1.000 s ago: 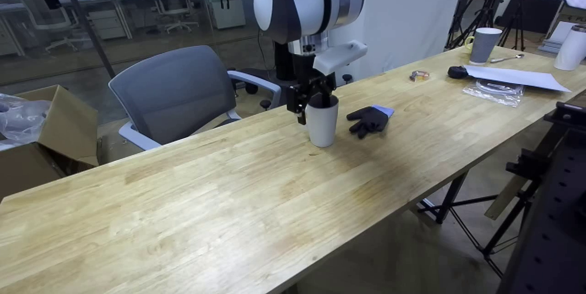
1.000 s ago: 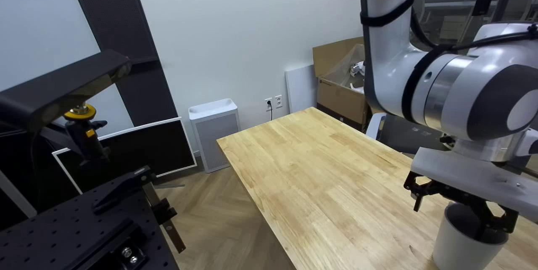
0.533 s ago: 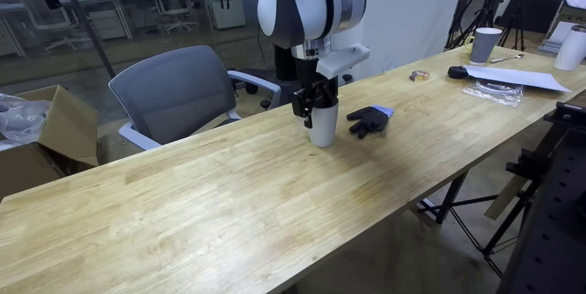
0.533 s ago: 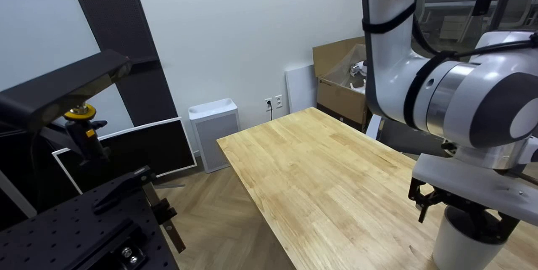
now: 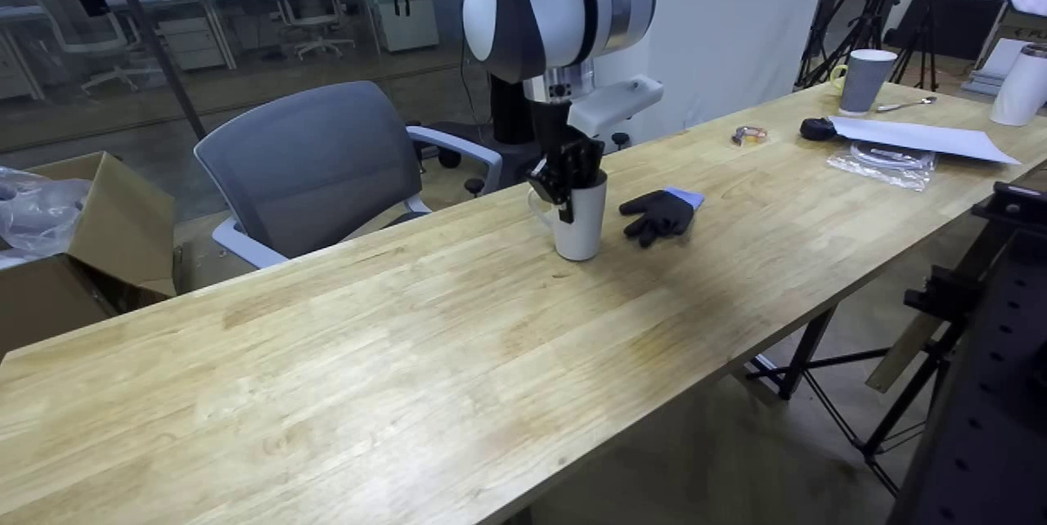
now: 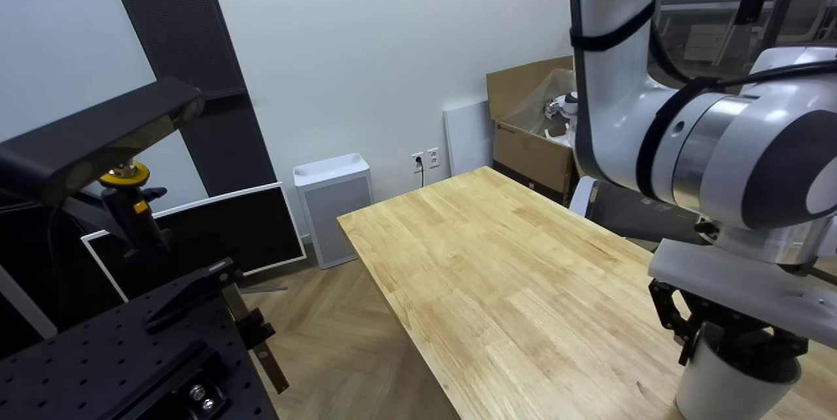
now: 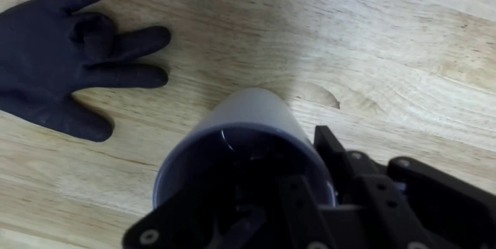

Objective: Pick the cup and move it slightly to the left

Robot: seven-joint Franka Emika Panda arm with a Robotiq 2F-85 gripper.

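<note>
The white cup (image 5: 582, 235) stands on the wooden table, its handle (image 5: 536, 210) showing on the chair side. Over its rim reaches my gripper (image 5: 576, 191), straddling the wall. In the wrist view the outer finger (image 7: 331, 146) lies against the outside of the cup (image 7: 252, 105). The inner finger goes down into the dark inside, where its tip is hidden. The jaws are drawn close together; whether both pads press on the wall cannot be told. An exterior view shows the outer fingertip at the side of the cup (image 6: 722, 394).
A black glove (image 5: 661, 216) lies beside the cup. Farther along the table are a small ring-like item (image 5: 748, 135), white paper (image 5: 916, 136), a patterned grey cup (image 5: 867, 83) and a white tumbler (image 5: 1021, 87). An office chair (image 5: 311, 165) stands at the table's edge.
The gripper has lowered onto the cup, and the outer finger has swung in to the cup's side. The cup has shifted slightly, and its handle now shows.
</note>
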